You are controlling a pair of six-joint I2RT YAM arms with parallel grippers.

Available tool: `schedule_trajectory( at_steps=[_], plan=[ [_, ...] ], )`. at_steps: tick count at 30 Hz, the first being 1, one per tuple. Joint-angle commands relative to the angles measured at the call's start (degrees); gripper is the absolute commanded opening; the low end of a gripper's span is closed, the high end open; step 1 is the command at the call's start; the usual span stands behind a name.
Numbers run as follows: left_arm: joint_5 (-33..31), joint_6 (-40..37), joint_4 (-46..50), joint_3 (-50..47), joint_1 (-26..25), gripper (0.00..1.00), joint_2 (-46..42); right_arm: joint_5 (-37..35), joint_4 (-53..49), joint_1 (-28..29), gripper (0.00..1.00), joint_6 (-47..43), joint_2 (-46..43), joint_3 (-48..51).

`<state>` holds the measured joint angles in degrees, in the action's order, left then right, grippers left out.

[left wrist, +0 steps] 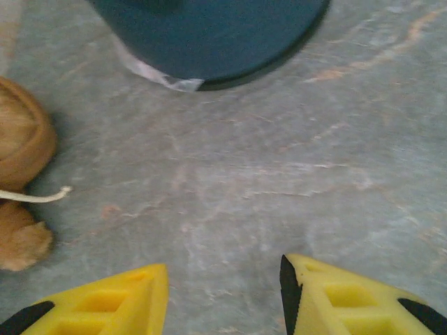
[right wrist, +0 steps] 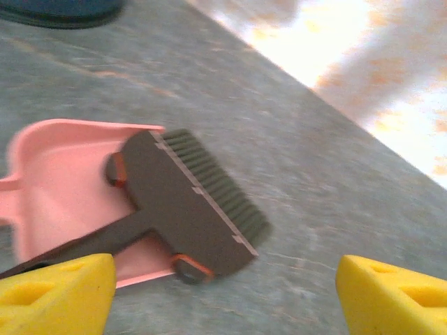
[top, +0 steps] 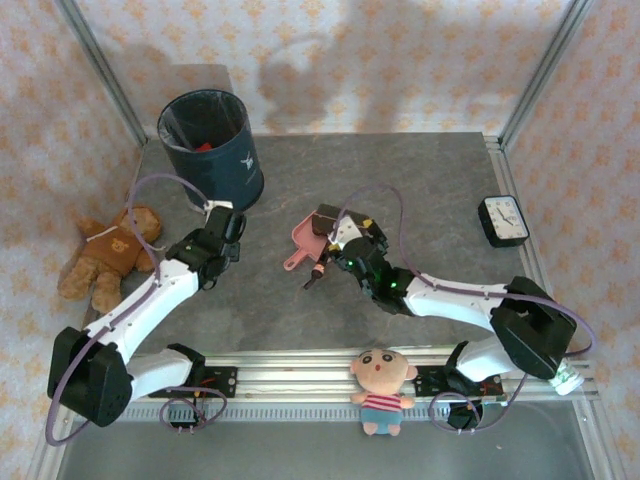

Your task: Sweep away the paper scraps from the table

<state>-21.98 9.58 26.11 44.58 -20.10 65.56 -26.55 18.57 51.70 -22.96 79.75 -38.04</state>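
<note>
Sweeping looks finished to us.
We see no paper scraps on the surface (top: 420,190); brush (right wrist: 188,209) rests on dustpan (right wrist: 49,181); both arms' jaws stand apart, empty.

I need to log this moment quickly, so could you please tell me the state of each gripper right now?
Left gripper: open, holding nothing.
Right gripper: open, holding nothing; the brush lies ahead on the dustpan.

Near far-left corner of table (top: 420,190): dark blue bin (top: 212,150), red bit (top: 205,147) inside. At left edge: teddy bear (top: 105,255). Mid-table: pink dustpan (top: 302,238), dark brush (top: 324,222) lying on it, right gripper (top: 346,240) just beside. Left gripper (top: 229,222) close to bin. By right edge: black clock (top: 503,220). On near rail (top: 290,366): doll (top: 383,388).
</note>
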Motion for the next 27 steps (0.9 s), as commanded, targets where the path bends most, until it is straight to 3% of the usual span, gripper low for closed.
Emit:
schedule_trajectory(
  at_steps=[1,7,13,20,24,27],
  plan=[
    [-12.6,-2.8,-12.3,-3.5,0.4,0.47,-1.9,-14.1,2.4,-0.6,0.82,1.9,-1.8,1.3],
    [-19.3,-7.3,-24.4,-9.1,0.6,0.50,-1.5,-19.8,-1.0,-5.8,0.82,5.7,-6.3,3.8],
    [-22.1,-8.8,-34.0,-12.8,2.6,0.66,2.2,-18.9,-5.1,-12.8,0.82,9.4,-11.6,7.5],
    [-19.5,-7.5,-37.2,-12.4,5.9,0.75,7.9,-15.0,-8.9,-22.7,0.82,15.1,-18.4,11.9],
    [-13.0,-8.3,-40.8,-13.0,8.1,0.77,10.5,-10.6,-9.7,-28.3,0.83,18.7,-20.9,14.3],
    [-10.4,-9.0,-43.5,-13.4,9.0,0.78,12.8,-7.6,-8.7,-32.0,0.89,20.7,-22.2,16.3]
  ],
)
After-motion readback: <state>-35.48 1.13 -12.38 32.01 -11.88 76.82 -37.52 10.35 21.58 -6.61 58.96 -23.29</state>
